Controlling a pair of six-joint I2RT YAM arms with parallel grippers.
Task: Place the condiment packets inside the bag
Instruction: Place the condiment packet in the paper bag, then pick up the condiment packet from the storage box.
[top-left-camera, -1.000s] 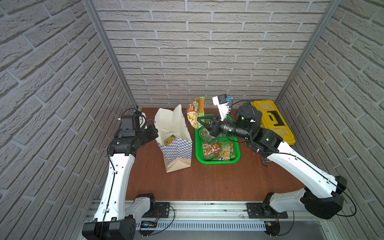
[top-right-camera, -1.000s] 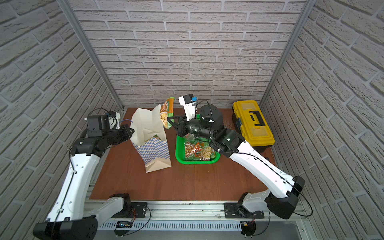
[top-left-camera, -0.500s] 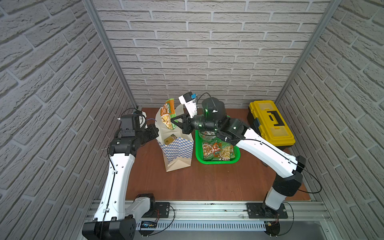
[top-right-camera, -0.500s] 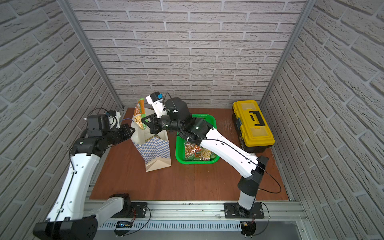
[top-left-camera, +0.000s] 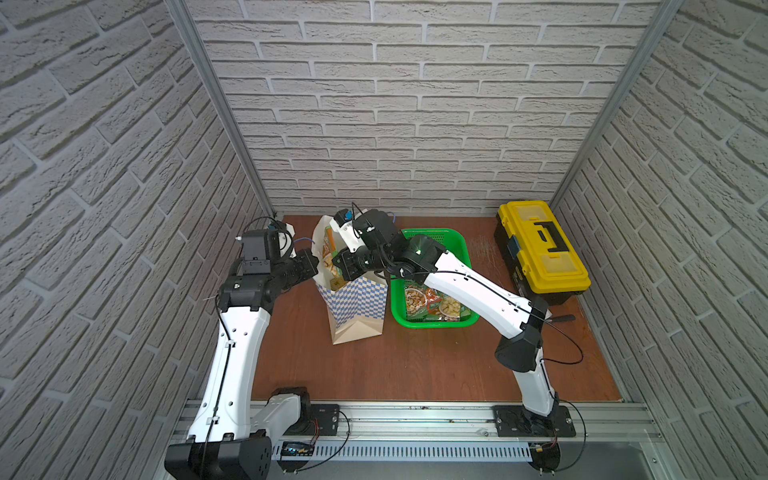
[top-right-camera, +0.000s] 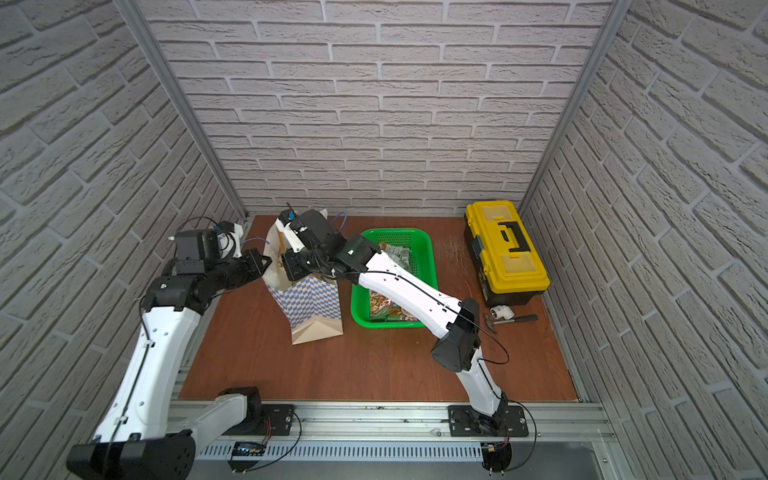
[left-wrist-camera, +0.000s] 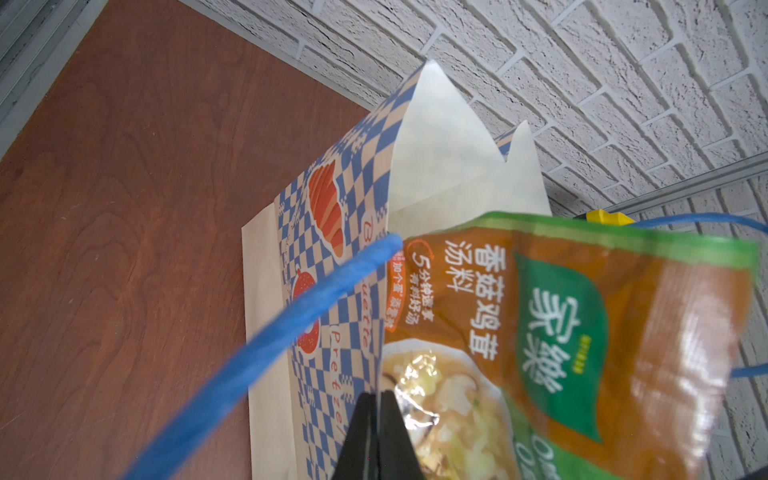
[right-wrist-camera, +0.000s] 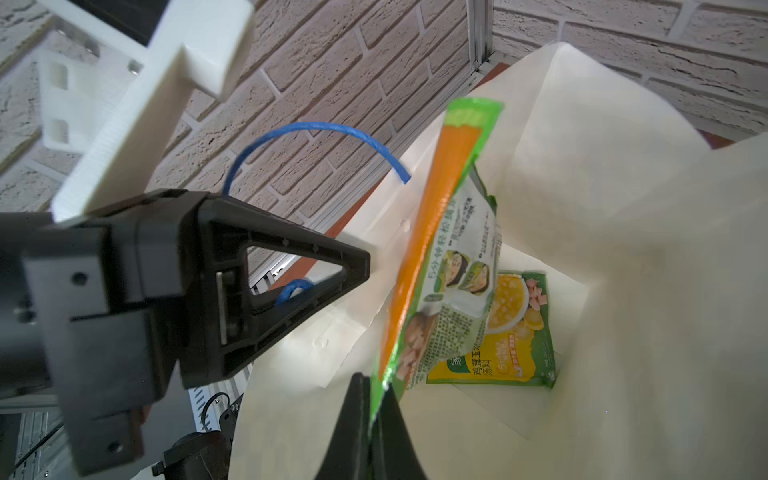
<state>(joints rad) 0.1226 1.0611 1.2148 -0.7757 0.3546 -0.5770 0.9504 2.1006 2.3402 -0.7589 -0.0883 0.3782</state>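
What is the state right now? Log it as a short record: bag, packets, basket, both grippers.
bag: upright, mouth open
left gripper: shut on the bag's rim
right gripper: shut on the held packet's green edge
held packet: hangs upright in the bag's mouth, not released
yellow packet: lies flat on the bag's bottom
basket: green, beside the bag
basket packets: several left inside the basket

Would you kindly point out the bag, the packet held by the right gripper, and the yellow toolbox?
bag (top-left-camera: 357, 299), in a top view, on its checked front wall.
held packet (right-wrist-camera: 426, 257), in the right wrist view, on its orange face.
yellow toolbox (top-left-camera: 540, 268), in a top view, on its lid.
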